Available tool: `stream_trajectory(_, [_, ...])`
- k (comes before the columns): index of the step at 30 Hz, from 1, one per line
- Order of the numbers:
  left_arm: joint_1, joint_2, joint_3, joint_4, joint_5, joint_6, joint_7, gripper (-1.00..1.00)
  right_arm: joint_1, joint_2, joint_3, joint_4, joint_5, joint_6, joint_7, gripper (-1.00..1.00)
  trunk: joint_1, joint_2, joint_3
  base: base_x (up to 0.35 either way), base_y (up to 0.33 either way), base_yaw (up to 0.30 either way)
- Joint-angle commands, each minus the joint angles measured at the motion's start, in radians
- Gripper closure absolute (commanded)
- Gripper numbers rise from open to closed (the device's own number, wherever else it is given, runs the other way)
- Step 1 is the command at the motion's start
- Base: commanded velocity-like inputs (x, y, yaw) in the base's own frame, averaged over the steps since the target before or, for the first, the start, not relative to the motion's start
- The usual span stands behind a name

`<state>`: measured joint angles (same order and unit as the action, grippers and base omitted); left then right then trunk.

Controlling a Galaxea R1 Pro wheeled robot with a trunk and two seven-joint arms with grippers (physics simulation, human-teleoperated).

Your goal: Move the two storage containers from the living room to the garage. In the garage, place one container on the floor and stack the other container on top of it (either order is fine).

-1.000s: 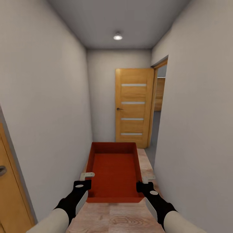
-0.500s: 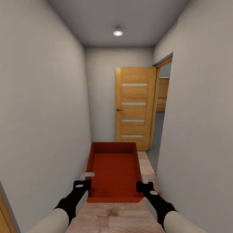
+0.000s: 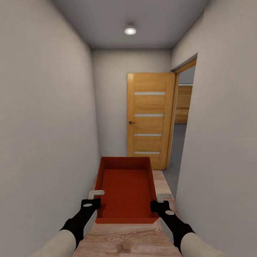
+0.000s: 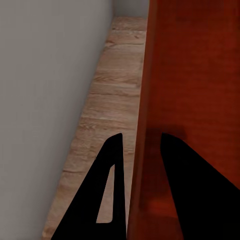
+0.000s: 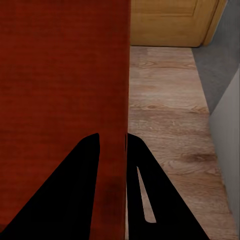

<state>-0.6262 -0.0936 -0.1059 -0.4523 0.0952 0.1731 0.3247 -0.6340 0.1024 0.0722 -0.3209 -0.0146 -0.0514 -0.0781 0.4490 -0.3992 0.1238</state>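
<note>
Two grippers clamped on one red-orange storage container (image 3: pixel 125 187), carried low ahead of the trunk along a narrow hallway. Left gripper (image 3: pixel 95 194) pinching the container's left side wall near its closest corner; in the left wrist view, left gripper (image 4: pixel 137 145) with one dark finger inside the wall and one outside, the thin wall between them. Right gripper (image 3: pixel 163 197) gripping the right side wall likewise; in the right wrist view, right gripper (image 5: pixel 112 139) straddling that wall, fingers on either side. Container (image 5: pixel 60 90) lidless, nothing inside, held level, long axis pointing away from the grippers.

Directly beneath grippers and container: light wood-plank flooring (image 3: pixel 125 242). Plain grey-white hallway walls (image 3: pixel 46 142) close on either side of the arms.

Beyond the container's far wall: a honey-coloured wooden door (image 3: pixel 149 119) with four narrow frosted strips, swung open against the end wall. Ahead and to the right of the right gripper: an open doorway (image 3: pixel 182 125) onto a darker grey floor (image 3: pixel 176 150), with wooden planking (image 3: pixel 184 103) visible far inside, probably the garage. Ceiling lamp (image 3: pixel 130 30) highest.

Progress, as a judgement: transport under way, one container in hand, not yet set down. Whereabouts of the second container impossible to tell. Remaining: entering the garage, setting one container on the concrete, stacking the other on top.
</note>
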Motion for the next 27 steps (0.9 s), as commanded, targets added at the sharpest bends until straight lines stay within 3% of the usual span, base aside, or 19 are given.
stream_trajectory(1, [0.000,0.031,-0.003,0.000,0.086,0.003,0.004,1.00,-0.001,-0.003,-0.008,-0.003,-0.004,-0.030,-0.005,1.00,0.001,-0.001,0.000,0.334,0.000,0.000])
stream_trajectory(27, [0.000,0.032,-0.003,0.000,0.086,0.003,0.004,1.00,-0.001,-0.002,-0.008,-0.003,-0.004,-0.028,-0.005,1.00,0.001,-0.001,0.000,0.334,0.000,0.000])
